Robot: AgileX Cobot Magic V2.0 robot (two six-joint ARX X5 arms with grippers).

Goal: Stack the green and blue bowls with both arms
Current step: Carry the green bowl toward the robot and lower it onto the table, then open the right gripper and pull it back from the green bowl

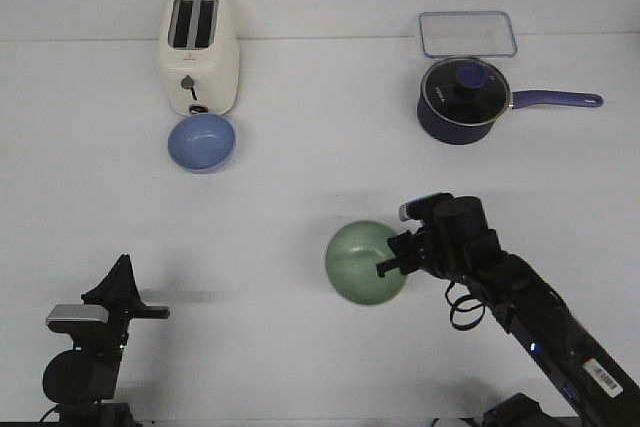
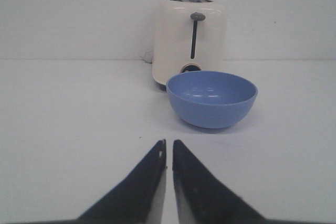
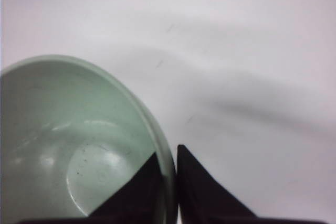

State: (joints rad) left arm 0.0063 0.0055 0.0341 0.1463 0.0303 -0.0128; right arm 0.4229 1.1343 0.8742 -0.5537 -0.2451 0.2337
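The pale green bowl (image 1: 362,262) is near the table's middle, tilted, held at its right rim by my right gripper (image 1: 392,259). In the right wrist view the gripper (image 3: 168,153) is shut on the green bowl's (image 3: 68,129) rim, one finger inside, one outside. The blue bowl (image 1: 201,141) sits upright on the table just in front of the toaster, also seen in the left wrist view (image 2: 211,98). My left gripper (image 1: 125,272) is at the front left, far from the blue bowl, shut and empty; it also shows in the left wrist view (image 2: 168,142).
A cream toaster (image 1: 200,52) stands at the back left, right behind the blue bowl. A dark navy saucepan (image 1: 463,97) with glass lid and purple handle (image 1: 555,99) is at the back right, with a clear container (image 1: 467,33) behind it.
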